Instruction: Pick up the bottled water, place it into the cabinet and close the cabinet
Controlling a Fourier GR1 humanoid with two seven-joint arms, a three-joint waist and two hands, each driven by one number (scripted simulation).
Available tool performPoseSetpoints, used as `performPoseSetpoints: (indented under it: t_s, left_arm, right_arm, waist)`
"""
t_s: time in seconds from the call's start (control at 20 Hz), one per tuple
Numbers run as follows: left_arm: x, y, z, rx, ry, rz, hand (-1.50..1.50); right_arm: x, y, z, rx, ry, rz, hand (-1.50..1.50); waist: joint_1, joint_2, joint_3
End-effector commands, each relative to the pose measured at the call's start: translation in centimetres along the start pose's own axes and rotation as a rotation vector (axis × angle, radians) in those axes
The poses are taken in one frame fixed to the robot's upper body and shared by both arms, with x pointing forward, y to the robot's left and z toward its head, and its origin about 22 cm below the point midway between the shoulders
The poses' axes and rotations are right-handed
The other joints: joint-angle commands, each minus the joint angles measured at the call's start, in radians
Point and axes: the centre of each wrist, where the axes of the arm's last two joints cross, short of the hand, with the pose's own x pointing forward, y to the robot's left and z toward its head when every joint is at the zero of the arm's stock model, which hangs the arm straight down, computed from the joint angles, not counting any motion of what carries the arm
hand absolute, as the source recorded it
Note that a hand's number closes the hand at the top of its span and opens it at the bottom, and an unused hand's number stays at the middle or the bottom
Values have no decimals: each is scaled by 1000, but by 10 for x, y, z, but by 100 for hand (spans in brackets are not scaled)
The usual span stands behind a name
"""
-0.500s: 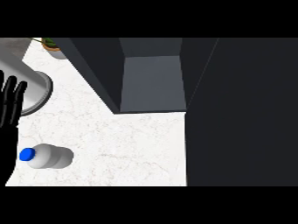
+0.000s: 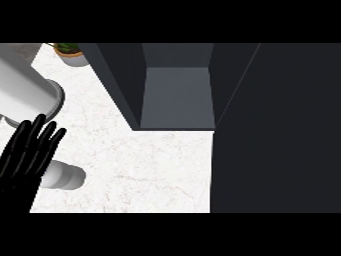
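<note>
Plainly, the move ahead turns on how the bottled water (image 2: 67, 176) stands against the left hand (image 2: 25, 155). The bottle stands upright on the bench (image 2: 151, 170), though the steep view makes it seem to lean leftward. Only its pale body shows, sticking out from under the hand on the side toward the cabinet (image 2: 177, 95). The cap end is hidden beneath the hand. The hand is open, fingers straight and close together, pointing away from the robot, so they run across the bottle's long axis and not along it. Whether the hand touches the bottle or hovers above it cannot be told from this steep view. The right hand does not show at all, so the left hand is the one placed for the pick. A grasp from here would, I judge, need the fingers to curl down round the body.

The open cabinet stands well apart from the hand, beyond it and to its right. A bare strip of bench runs between the bottle and the cabinet's front edge.

Against the earlier frame, the hand has come nearer the robot and a little to its right. Then it was at the view's left edge, beyond the bottle, and the blue cap showed in full. Now the hand covers that cap. The bottle itself appears to stand in the same place, and the cabinet is open as before.
</note>
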Motion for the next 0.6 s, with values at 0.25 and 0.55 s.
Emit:
performPoseSetpoints:
  t_s: [0.25,0.55]
  left_arm:
    - [21,39,74,3,178,172,-150]
    - [24,62,84,5,167,167,-150]
  right_arm:
    - [11,10,37,-1,118,-185,-150]
    - [5,19,48,-2,113,-206,-150]
  waist:
    - [8,-5,-3]
    - [0,-3,-2]
